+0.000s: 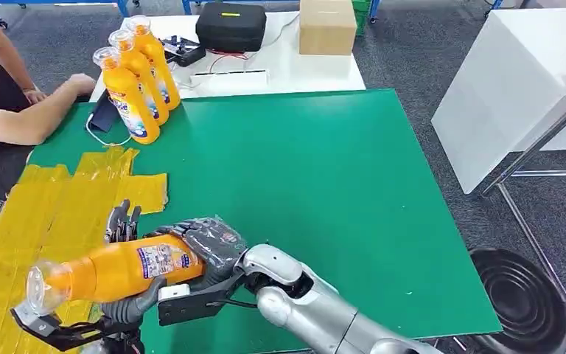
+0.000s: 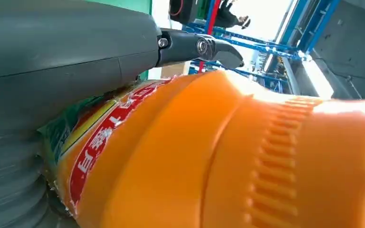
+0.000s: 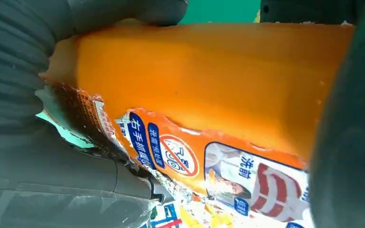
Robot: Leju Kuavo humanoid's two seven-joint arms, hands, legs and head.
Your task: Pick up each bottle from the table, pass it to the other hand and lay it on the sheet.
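An orange bottle (image 1: 118, 269) lies on its side in the air, held above the near left corner of the green table (image 1: 324, 192). Its clear cap points away from the table, over the yellow sheet (image 1: 37, 221) that covers this side of the table. The right hand (image 1: 206, 254) wraps around the bottom end of the bottle, with its fingers closed on the torn label. In the right wrist view the orange body (image 3: 209, 80) sits between the grey thumb and the dark fingers (image 3: 351, 142). The left hand (image 1: 121, 310) is at the middle and neck part of the same bottle: some dark fingers stand up behind the bottle and the grey thumb curves under it. In the left wrist view the bottle (image 2: 247, 156) lies against the palm cover but this hand is open and does not grip it.

Three other orange bottles (image 1: 136, 77) stand upright in a row at the far left corner of the table, just beside each other. A person's arm (image 1: 33, 118) rests on the table edge near these bottles. Behind the green table, a white table carries a black case (image 1: 230, 26) and a cardboard box (image 1: 327, 26).
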